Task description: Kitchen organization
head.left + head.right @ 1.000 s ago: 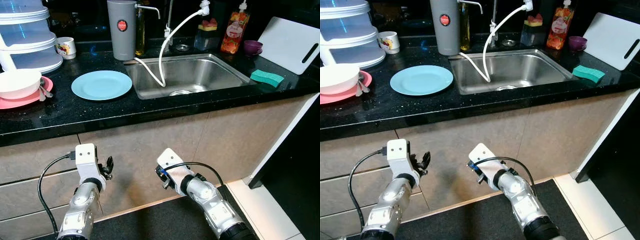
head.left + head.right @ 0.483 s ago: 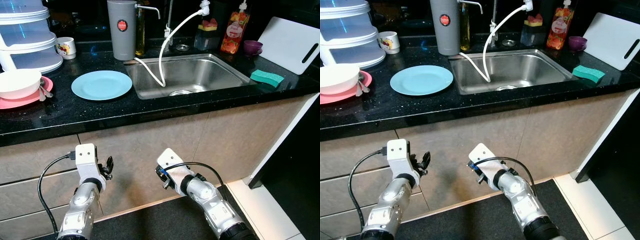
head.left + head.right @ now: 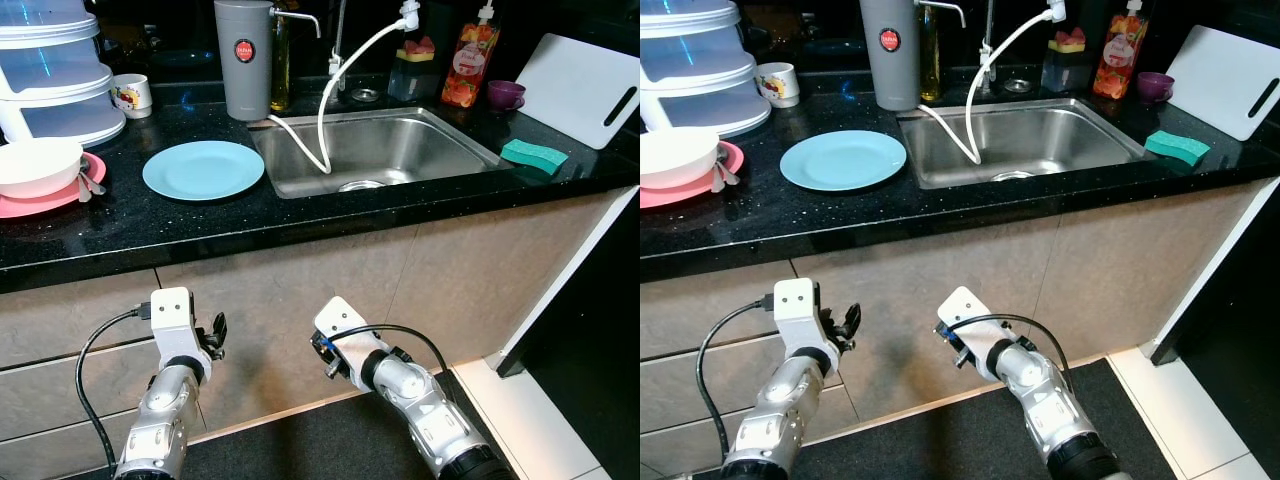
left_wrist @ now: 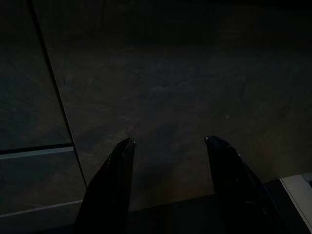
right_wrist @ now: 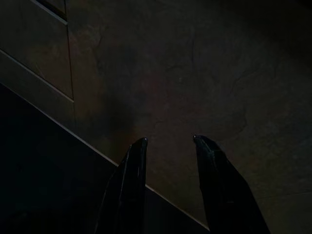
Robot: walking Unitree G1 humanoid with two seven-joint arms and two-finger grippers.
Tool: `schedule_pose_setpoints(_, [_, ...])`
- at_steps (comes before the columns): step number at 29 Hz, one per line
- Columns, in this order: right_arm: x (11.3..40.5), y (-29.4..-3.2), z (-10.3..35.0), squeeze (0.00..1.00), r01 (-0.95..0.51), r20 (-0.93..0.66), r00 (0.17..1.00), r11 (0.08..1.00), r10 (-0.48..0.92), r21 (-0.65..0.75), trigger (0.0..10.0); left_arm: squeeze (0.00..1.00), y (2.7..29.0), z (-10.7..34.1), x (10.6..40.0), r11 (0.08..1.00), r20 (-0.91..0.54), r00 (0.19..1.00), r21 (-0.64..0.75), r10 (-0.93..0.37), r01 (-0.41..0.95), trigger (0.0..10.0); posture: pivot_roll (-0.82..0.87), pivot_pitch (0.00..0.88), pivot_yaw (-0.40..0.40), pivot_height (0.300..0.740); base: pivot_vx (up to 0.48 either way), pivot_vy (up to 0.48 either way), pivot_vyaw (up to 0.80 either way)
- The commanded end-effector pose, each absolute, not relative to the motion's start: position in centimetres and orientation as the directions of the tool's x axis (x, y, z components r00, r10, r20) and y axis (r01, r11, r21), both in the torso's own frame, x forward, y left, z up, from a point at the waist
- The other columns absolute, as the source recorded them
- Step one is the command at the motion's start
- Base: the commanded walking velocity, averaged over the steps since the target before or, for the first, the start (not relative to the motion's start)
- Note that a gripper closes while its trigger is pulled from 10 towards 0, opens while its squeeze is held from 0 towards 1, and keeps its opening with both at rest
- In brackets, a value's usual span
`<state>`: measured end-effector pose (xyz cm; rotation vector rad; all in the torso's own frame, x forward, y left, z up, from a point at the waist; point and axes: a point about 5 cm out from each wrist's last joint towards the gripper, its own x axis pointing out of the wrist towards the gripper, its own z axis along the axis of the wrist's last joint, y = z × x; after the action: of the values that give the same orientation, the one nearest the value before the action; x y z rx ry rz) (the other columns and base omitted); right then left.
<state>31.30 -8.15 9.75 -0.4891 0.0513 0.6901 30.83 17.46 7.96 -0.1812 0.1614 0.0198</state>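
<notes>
Black speckled bench (image 3: 200,235) runs across the upper half of the head view, with beige cabinet fronts (image 3: 330,270) below it. A steel sink (image 3: 375,150) is set into the bench at upper centre; a white hose (image 3: 330,100) loops down from the tap into the basin.

A light blue plate (image 3: 203,169) lies flat on the bench just left of the sink. At the far left edge of the frame a white bowl (image 3: 37,164) sits on a pink plate (image 3: 60,195), with stacked translucent containers (image 3: 60,70) behind it and a small printed mug (image 3: 131,95) beside them. A grey water dispenser (image 3: 243,60) stands at upper centre, behind the left corner of the sink. A green sponge (image 3: 533,155) lies on the bench right of the sink. Behind it a white cutting board (image 3: 585,85) leans at the upper right, with a purple cup (image 3: 505,94) and an orange soap bottle (image 3: 470,60) nearby.

Both arms hang low in front of the cabinets, well apart from everything on the bench. Left gripper (image 4: 168,144), lower left of the head view: jaws parted, holding nothing, facing a dark cabinet panel. Right gripper (image 5: 168,141), lower centre: jaws likewise parted and empty, aimed at the cabinet base where it meets the dark floor mat (image 3: 300,445).
</notes>
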Motion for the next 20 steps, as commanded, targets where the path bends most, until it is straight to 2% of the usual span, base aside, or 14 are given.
schedule_pose_setpoints(1, [31.1,-8.36,9.59,0.0,-0.623,-0.206,0.775,0.668,0.597,-0.407,10.0,0.0,17.35,7.54,30.56,0.982,-0.18,0.984,-0.184,0.001,-0.035,10.0,-0.1,0.076,-0.006,0.74,0.0,0.0,0.0])
schedule_pose_setpoints(20, [31.11,-8.33,9.6,0.0,-0.623,-0.206,0.775,0.668,0.597,-0.407,10.0,0.0,17.32,7.55,30.69,0.983,-0.181,0.983,-0.183,-0.002,-0.032,10.0,-0.1,0.078,-0.002,0.74,0.0,0.0,0.0])
